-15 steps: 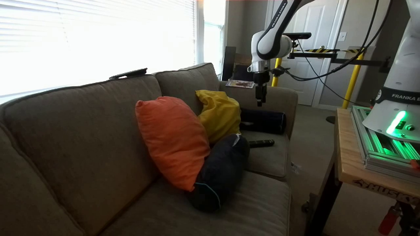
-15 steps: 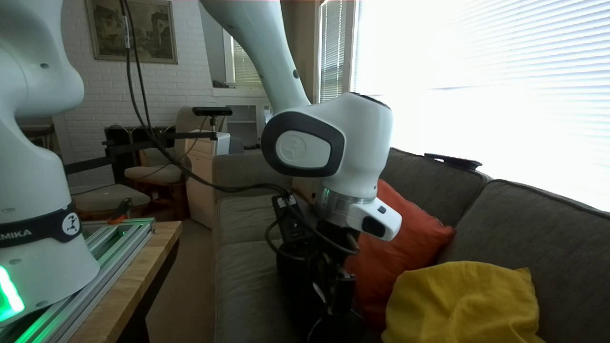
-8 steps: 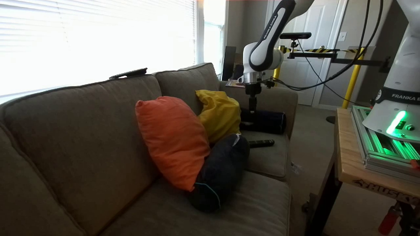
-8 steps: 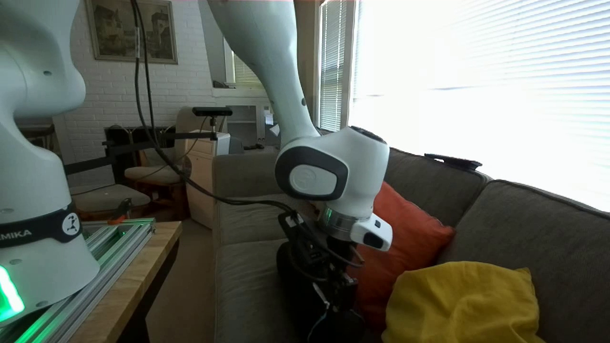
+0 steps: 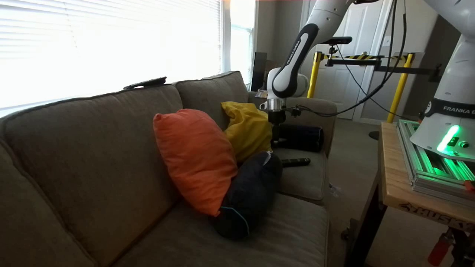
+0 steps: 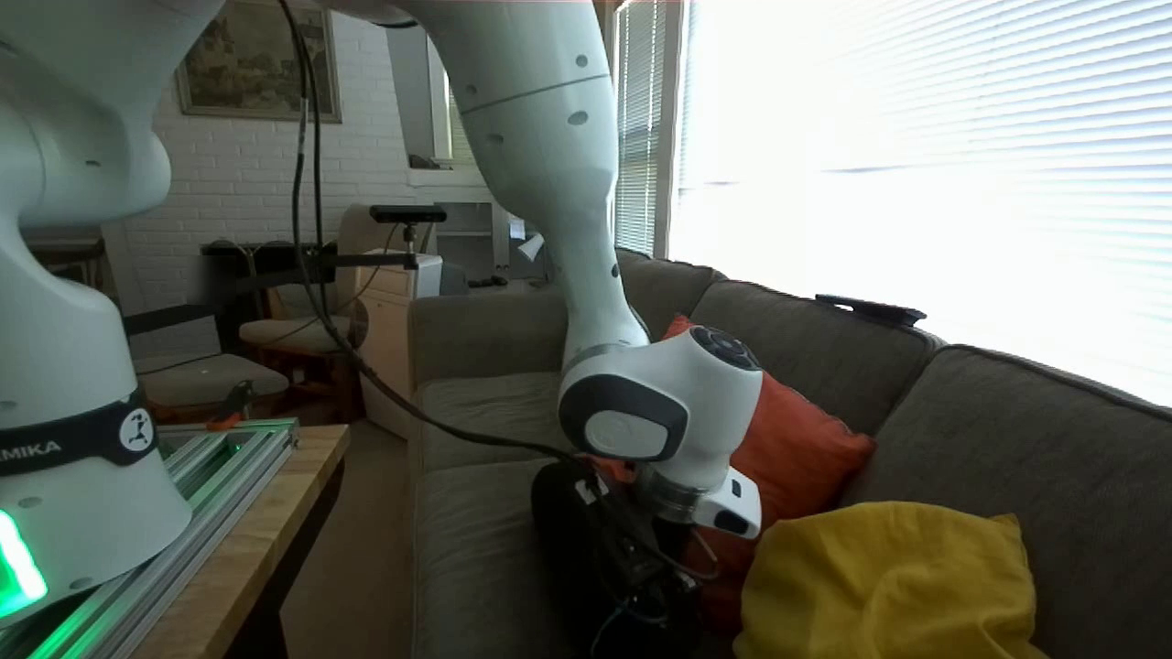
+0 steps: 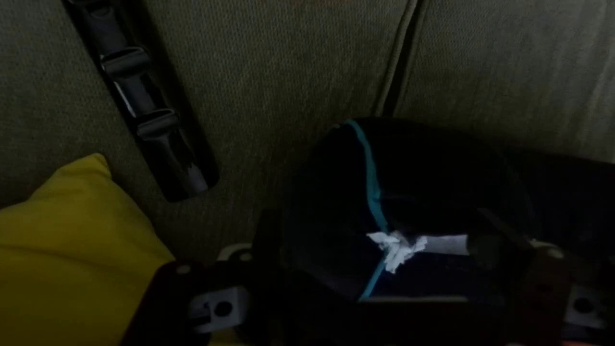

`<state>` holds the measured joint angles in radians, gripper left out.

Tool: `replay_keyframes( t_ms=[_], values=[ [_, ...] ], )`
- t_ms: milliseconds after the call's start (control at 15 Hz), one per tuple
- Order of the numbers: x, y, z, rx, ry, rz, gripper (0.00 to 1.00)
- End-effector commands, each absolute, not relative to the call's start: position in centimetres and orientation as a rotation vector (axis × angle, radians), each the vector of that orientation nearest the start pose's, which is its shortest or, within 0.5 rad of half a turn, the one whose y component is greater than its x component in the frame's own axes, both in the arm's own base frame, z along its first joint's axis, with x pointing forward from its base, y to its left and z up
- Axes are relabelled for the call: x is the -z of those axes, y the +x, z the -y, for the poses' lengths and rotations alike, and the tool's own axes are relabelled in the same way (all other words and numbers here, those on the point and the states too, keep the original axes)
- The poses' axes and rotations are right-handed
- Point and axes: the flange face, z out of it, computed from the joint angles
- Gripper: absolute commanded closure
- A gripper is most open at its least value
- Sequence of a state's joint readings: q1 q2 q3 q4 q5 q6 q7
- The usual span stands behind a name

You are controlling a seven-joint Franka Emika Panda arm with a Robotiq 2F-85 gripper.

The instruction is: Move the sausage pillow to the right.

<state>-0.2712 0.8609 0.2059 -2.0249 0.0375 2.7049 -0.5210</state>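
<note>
One sausage pillow (image 5: 248,198), dark navy, lies aslant in an exterior view, approx. 7 to 1 o'clock (12 = top of that view). Orange cushion (image 5: 195,157) meets it on its 10 o'clock side; yellow cushion (image 5: 249,129) sits off at 12, black bar (image 5: 295,162) at 2. Another dark roll (image 5: 302,138) is farther out btwn 1 and 2; I don't take it for the one wanted, b/c the tool (image 5: 275,142) is at the nearer pillow's 1 o'clock end.

Wrist view has the tool spread wide, fingers (image 7: 543,283) at 9 and 3 o'clock of a white tag (image 7: 399,250), w/ the pillow's end & teal trim (image 7: 371,180) showing btwn them. Nothing's gripped AFAICT. Whether they touch the pillow I can't tell, too dark.

Step in hand, I'd judge: lining up the grasp, so it's early days; the carry's not yet begun. Next move prob. calls for going a bit lower so the fingers straddle more of the pillow, then a firm squeeze. Soft stuff should squash OK, but a shallow pinch on that rounded end might slip, esp. w/ the rest of its wt. hanging off one side. After that, lift it clear of the orange cushion before going sideways. Whose right is meant isn't clear to me.
</note>
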Motion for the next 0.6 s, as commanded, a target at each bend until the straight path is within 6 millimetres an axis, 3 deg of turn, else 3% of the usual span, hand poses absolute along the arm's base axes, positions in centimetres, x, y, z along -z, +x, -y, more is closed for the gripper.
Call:
replay_keyframes(
  t_ms=[0,400,467,533],
  values=[
    [0.6,55.9,2.6,-0.136,-2.774,0.514,0.00],
    [3.9,56.3,2.3,-0.169,-2.731,0.426,0.01],
    [4.5,56.3,2.2,-0.180,-2.730,0.428,0.26],
    [4.9,56.4,2.2,-0.187,-2.728,0.426,0.26]
  ],
)
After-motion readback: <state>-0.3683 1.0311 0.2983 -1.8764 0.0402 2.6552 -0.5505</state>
